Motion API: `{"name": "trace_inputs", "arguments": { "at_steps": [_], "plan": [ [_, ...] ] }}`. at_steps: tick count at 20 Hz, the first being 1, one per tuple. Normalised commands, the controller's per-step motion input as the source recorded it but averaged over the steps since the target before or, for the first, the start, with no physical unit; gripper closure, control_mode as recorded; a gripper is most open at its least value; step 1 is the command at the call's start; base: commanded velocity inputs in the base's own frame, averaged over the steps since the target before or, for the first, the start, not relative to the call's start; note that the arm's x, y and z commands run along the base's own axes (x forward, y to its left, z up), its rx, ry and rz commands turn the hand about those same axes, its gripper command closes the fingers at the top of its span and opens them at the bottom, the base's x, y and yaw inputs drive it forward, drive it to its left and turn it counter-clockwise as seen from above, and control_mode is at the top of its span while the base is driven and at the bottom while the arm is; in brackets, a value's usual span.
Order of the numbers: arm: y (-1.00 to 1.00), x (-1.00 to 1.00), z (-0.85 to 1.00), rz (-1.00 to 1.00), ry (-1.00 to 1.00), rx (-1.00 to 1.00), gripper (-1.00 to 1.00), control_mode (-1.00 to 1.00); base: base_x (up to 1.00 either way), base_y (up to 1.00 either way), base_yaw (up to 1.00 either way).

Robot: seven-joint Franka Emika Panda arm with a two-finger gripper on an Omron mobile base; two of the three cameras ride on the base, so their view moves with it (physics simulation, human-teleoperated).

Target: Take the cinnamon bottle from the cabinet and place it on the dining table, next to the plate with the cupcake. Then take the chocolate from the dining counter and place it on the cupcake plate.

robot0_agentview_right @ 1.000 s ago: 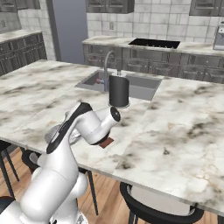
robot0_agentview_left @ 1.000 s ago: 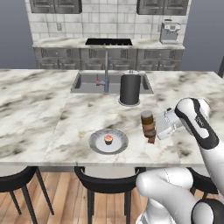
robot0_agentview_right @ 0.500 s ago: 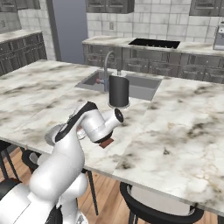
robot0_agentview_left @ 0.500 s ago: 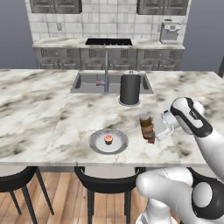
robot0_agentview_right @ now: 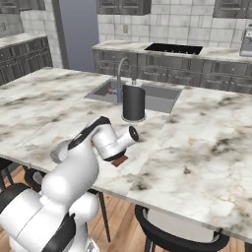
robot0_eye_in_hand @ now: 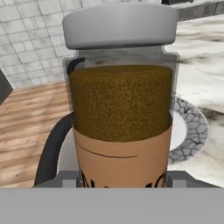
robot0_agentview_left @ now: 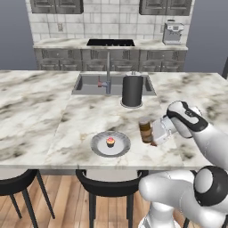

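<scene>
**A:** The cinnamon bottle [robot0_agentview_left: 145, 129] was held tilted in the gripper above the marble dining table [robot0_agentview_left: 40, 111], just to the right of the plate [robot0_agentview_left: 99, 147] with the cupcake [robot0_agentview_left: 110, 142]. In the hand view it sat right up against the camera: pale lid on top, clear wall, brown powder inside, tan label round the lower half.

**B:** And the gripper [robot0_agentview_left: 153, 133]?

**A:** Right at the jar's side, jaws part-way apart with the bottle between them. They were holding it; the fingertips were low in the hand view.

**B:** How would you say it handled?

**A:** My guess was light and rigid, a smooth, hard wall, so a bit slippery. A squeeze across the mid-body, on the label band, looked the safest hold. It was narrow for its height, so a sideways nudge could tip it once set down.

**B:** The surface around it?

**A:** Flat, glossy marble, level and firm. A dark reddish-brown bar, the chocolate [robot0_agentview_right: 119, 161], lay on the top just beside the gripper. Farther back stood a black cylinder [robot0_agentview_left: 132, 90] at the edge of the sink [robot0_agentview_left: 89, 84], with the faucet [robot0_agentview_left: 107, 73] beside it.

**B:** And the room?

**A:** Back counter with a cooktop [robot0_agentview_left: 110, 42], a coffee machine [robot0_agentview_left: 173, 32], tiled wall, grey cabinets above, dark stools [robot0_agentview_left: 13, 185] on a wood floor.
</scene>
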Motion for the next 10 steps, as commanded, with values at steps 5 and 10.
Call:
{"name": "trace_inputs", "arguments": {
  "at_steps": [5, 10],
  "plan": [
    [0.00, 0.42, -0.18, 0.02, 0.00, 0.00, 1.00, -1.00, 0.00, 0.00, 0.00],
    [-0.04, 0.37, -0.19, 0.18, 0.00, 0.00, 1.00, -1.00, 0.00, 0.00, 0.00]
  ]
}}
